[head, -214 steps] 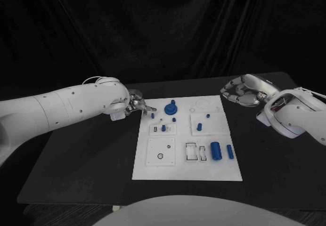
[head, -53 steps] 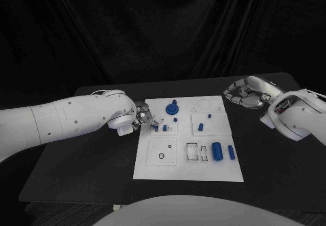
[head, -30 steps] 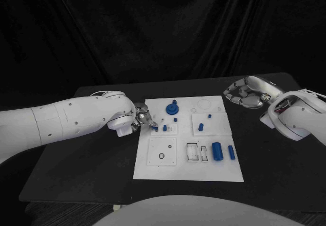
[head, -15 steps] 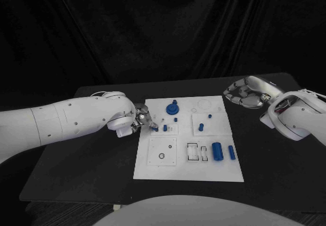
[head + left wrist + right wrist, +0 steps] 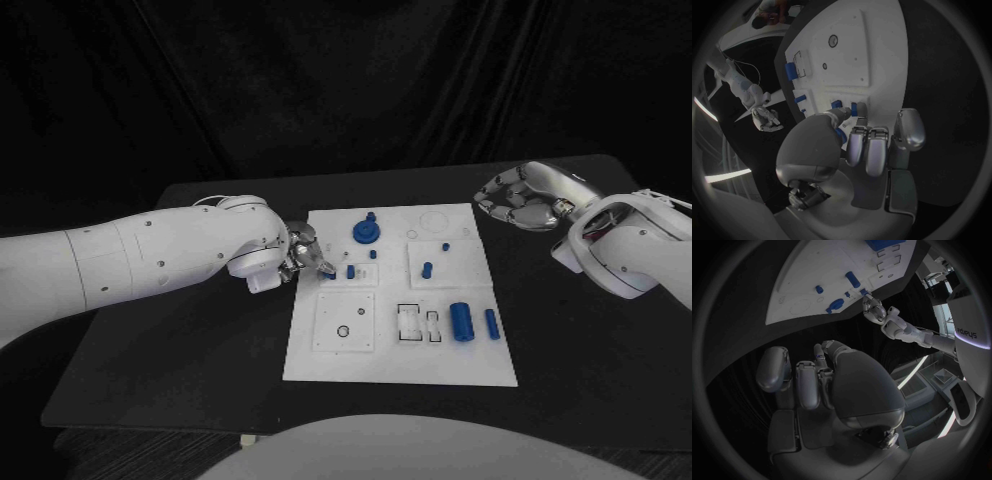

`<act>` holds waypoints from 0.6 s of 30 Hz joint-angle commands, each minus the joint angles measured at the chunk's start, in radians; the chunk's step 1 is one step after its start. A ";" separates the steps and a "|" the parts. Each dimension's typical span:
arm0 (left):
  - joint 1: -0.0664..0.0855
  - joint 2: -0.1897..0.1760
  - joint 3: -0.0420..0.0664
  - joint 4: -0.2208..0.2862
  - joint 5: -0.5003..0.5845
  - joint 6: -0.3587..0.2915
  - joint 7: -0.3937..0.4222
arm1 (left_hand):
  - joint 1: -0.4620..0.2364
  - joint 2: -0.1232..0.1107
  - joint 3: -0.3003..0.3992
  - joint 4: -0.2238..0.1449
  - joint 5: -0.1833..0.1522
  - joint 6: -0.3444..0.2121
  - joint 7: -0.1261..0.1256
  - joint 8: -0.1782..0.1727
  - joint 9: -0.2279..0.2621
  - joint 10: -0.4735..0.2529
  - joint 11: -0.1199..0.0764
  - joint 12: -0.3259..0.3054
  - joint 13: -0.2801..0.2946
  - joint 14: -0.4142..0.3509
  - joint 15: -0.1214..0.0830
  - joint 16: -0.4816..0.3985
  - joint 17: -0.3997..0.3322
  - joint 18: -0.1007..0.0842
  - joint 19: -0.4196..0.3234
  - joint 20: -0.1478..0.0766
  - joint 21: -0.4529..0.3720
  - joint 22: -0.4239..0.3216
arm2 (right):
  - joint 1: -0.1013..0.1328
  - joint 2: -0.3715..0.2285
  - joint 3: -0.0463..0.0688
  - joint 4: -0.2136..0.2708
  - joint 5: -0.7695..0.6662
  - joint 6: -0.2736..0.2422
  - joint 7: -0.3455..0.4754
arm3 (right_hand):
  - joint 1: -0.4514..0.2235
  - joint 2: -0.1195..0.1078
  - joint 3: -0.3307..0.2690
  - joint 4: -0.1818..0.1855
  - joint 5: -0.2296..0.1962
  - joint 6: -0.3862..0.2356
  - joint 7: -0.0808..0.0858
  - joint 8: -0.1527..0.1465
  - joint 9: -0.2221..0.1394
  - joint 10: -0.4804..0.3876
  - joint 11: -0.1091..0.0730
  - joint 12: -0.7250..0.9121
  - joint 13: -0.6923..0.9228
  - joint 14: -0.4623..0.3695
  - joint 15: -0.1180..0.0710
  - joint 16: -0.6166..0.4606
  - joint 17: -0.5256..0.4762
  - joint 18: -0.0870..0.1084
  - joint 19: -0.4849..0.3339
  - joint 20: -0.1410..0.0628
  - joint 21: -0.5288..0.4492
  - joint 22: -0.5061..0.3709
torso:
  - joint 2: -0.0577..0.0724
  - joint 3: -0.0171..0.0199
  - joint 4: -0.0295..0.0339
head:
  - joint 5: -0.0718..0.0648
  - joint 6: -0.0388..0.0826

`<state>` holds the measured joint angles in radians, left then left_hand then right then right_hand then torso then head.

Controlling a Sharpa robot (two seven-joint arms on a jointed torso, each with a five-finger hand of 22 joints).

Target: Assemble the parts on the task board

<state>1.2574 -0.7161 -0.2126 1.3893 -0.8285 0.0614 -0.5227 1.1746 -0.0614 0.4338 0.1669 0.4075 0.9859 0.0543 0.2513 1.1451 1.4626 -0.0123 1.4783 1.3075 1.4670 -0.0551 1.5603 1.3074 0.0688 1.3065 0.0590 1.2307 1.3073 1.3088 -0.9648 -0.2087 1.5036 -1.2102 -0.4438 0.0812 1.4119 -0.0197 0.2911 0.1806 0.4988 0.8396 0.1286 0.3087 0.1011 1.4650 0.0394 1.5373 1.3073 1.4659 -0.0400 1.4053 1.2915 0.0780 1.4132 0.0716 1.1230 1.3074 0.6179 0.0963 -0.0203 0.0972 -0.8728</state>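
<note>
The left hand (image 5: 299,251) pinched a small blue part (image 5: 841,136) at the board's (image 5: 397,365) left edge for seating, while the right hand (image 5: 516,199) hovered curled, empty, upper right.

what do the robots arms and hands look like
Both arms have smooth, rounded white shells. The left hand and right hand are shiny silver metal with a domed back and chunky segmented fingers. Thin pale cables loop at the right arm's wrist. Small dark dots mark the left arm's shell.
</note>
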 commanded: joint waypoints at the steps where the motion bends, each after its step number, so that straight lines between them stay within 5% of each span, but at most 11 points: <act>1: -0.004 0.003 0.000 -0.001 -0.004 0.015 0.002 | 0.002 0.010 -0.001 -0.008 0.003 -0.001 -0.007 -0.001 0.002 0.028 -0.002 -0.003 0.197 0.076 0.001 -0.005 0.224 0.015 -0.004 0.001 -0.003 0.151 | -0.003 0.001 0.001 0.000 -0.001 0.006 -0.018 | -0.001 0.002 0.003 -0.003 0.005 0.005 -0.001 0.002 0.000 0.048 0.002 -0.005 0.168 0.044 0.007 -0.007 -0.001 0.016 -0.005 0.001 -0.005 0.131 | 0.000 -0.0001 0.0001 | 0.000 0.000; 9: -0.004 0.012 0.000 -0.011 -0.004 0.016 0.004 | -0.024 0.021 -0.011 -0.012 -0.059 -0.006 -0.005 0.002 0.011 0.027 0.001 -0.004 0.196 0.074 0.004 -0.005 0.223 0.015 -0.006 0.002 -0.006 0.151 | -0.003 0.000 0.001 0.001 -0.001 0.005 -0.018 | -0.001 0.002 0.003 -0.003 0.005 0.005 -0.001 0.002 0.000 0.048 0.002 -0.005 0.168 0.044 0.007 -0.007 -0.001 0.016 -0.005 0.001 -0.005 0.131 | 0.000 0.0006 -0.0007 | 0.000 0.000; 18: -0.005 0.019 0.000 -0.019 -0.004 0.022 0.001 | -0.091 0.035 -0.083 0.022 -0.227 0.001 0.001 -0.005 0.006 0.028 0.006 -0.001 0.197 0.074 0.008 -0.005 0.222 0.015 -0.004 0.007 -0.006 0.151 | -0.003 -0.001 0.001 0.001 -0.001 0.004 -0.017 | -0.001 0.002 0.003 -0.003 0.005 0.005 -0.001 0.002 0.000 0.048 0.002 -0.005 0.168 0.044 0.007 -0.007 -0.001 0.016 -0.005 0.001 -0.005 0.131 | 0.000 0.0001 -0.0007 | -0.002 0.000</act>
<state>1.2553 -0.6984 -0.2125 1.3711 -0.8293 0.0647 -0.5226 1.0862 -0.0263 0.3551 0.1888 0.1854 0.9847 0.0521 0.2516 1.1523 1.4626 -0.0124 1.4783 1.3075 1.4669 -0.0551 1.5603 1.3074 0.0688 1.3031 0.0624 1.2307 1.3073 1.3085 -0.9649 -0.2087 1.5038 -1.2102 -0.4420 0.0806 1.4119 -0.0197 0.2911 0.1806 0.4988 0.8396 0.1287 0.3087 0.1011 1.4650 0.0394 1.5373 1.3080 1.4659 -0.0400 1.4039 1.2916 0.0781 1.4132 0.0716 1.1209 1.3073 0.6177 0.0965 -0.0209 0.0955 -0.8728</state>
